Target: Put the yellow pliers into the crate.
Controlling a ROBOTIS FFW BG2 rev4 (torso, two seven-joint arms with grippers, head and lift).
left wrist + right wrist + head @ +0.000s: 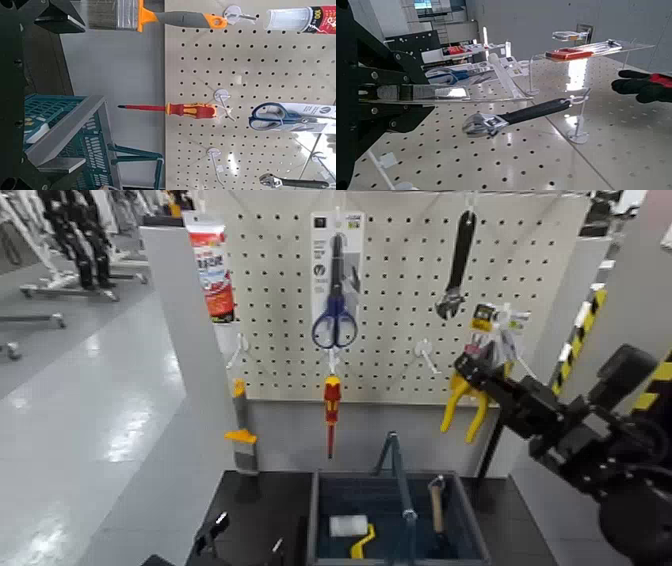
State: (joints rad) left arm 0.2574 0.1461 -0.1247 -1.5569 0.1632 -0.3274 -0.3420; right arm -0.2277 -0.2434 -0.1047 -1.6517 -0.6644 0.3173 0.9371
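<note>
The yellow pliers [462,405] are at the right side of the pegboard, with their card [492,322] up by the board. My right gripper [476,376] reaches in from the right and is shut on the pliers just above the yellow handles. In the right wrist view its dark fingers [383,111] press on the pack's shiny edge [435,93]. The crate [318,490] stands on the black table below, with its tall handle bar [400,480]; it also shows in the left wrist view [71,134]. My left gripper [242,540] waits open, low at the table's front left.
The pegboard holds blue scissors [334,290], a black wrench [457,265], a red and yellow screwdriver [331,405] and a tube [212,265]. A brush [240,435] hangs at the pegboard's lower left. A white paint roller [350,528] and a wooden-handled tool [437,505] lie in the crate.
</note>
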